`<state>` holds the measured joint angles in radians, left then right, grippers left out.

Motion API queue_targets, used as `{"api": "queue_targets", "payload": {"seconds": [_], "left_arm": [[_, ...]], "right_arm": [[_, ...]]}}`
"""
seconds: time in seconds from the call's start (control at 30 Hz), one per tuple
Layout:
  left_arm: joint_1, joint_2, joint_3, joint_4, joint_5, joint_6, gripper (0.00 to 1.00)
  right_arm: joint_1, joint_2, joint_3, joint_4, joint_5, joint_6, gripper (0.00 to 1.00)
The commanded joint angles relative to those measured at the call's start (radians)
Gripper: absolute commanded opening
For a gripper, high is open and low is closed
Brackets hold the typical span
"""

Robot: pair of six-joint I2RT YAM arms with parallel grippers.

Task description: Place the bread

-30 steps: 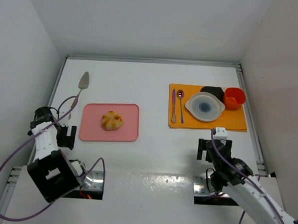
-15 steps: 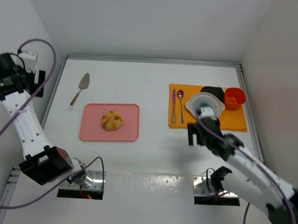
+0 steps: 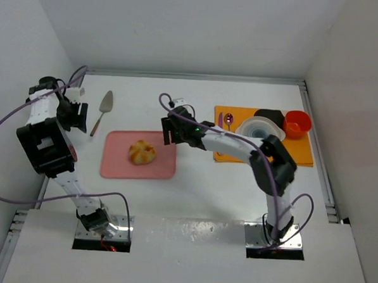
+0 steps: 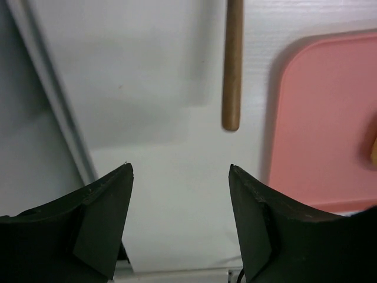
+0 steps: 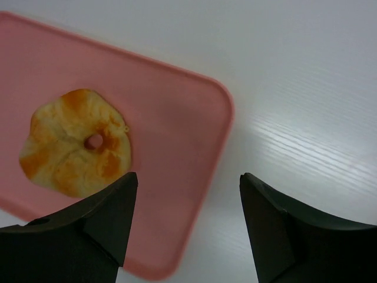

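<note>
The bread (image 3: 142, 152), a golden-brown knotted bun, lies near the middle of a pink tray (image 3: 121, 166). My right gripper (image 3: 166, 133) hangs open and empty over the tray's far right corner, just right of the bread. In the right wrist view the bread (image 5: 73, 144) sits on the tray (image 5: 171, 118) ahead and left of the open gripper (image 5: 188, 175). My left gripper (image 3: 74, 117) is open and empty at the far left, beside the spatula handle. In the left wrist view the gripper (image 4: 180, 166) is over bare table with the tray (image 4: 324, 118) to its right.
A spatula (image 3: 102, 109) with a wooden handle (image 4: 232, 65) lies left of the tray near the left wall. An orange placemat (image 3: 302, 154) at the right holds a spoon (image 3: 229, 120), a white bowl (image 3: 260, 131), a black container (image 3: 269, 114) and an orange cup (image 3: 297, 124).
The right arm has reached left from the placemat to above the tray's far right corner. The left gripper has risen a little and moved forward to beside the spatula. The bread has not moved.
</note>
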<state>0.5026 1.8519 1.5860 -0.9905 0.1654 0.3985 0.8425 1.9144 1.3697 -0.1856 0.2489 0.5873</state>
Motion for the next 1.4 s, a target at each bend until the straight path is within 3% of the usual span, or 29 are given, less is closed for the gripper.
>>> {"api": "queue_targets", "payload": {"seconds": [0.0,0.1,0.3,0.47,0.63,0.87,1.07,1.17,1.2,1.27,1.37], "left_arm": [[-0.058,0.009,0.074,0.07,0.062,-0.016,0.71],[-0.093,0.067,0.123,0.079,0.094,0.008,0.71],[-0.154,0.153,0.137,0.116,0.06,0.034,0.69],[-0.185,0.165,0.083,0.153,0.023,0.034,0.66],[-0.222,0.197,0.052,0.219,-0.122,0.034,0.59],[-0.24,0.242,0.052,0.23,-0.132,0.025,0.5],[-0.251,0.265,0.032,0.248,-0.132,0.016,0.32],[-0.251,0.274,0.032,0.257,-0.142,0.007,0.18],[-0.251,0.274,0.032,0.257,-0.142,0.007,0.08],[-0.251,0.274,0.032,0.257,-0.142,0.007,0.02],[-0.251,0.256,0.032,0.257,-0.164,-0.003,0.0]], "right_arm": [[0.012,0.135,0.127,-0.021,0.026,0.057,0.7],[0.006,0.242,0.19,-0.058,0.043,0.114,0.68],[0.018,0.308,0.23,-0.101,0.078,0.147,0.63],[0.027,0.288,0.215,-0.071,0.081,0.129,0.6],[0.032,0.264,0.212,-0.054,0.089,0.129,0.6],[0.026,0.245,0.178,-0.052,0.113,0.157,0.58],[0.021,0.253,0.18,-0.071,0.122,0.167,0.55],[0.02,0.253,0.18,-0.066,0.122,0.164,0.54],[0.023,0.252,0.18,-0.068,0.121,0.163,0.52],[0.023,0.252,0.178,-0.068,0.122,0.164,0.52],[0.024,0.245,0.175,-0.072,0.132,0.181,0.52]]}}
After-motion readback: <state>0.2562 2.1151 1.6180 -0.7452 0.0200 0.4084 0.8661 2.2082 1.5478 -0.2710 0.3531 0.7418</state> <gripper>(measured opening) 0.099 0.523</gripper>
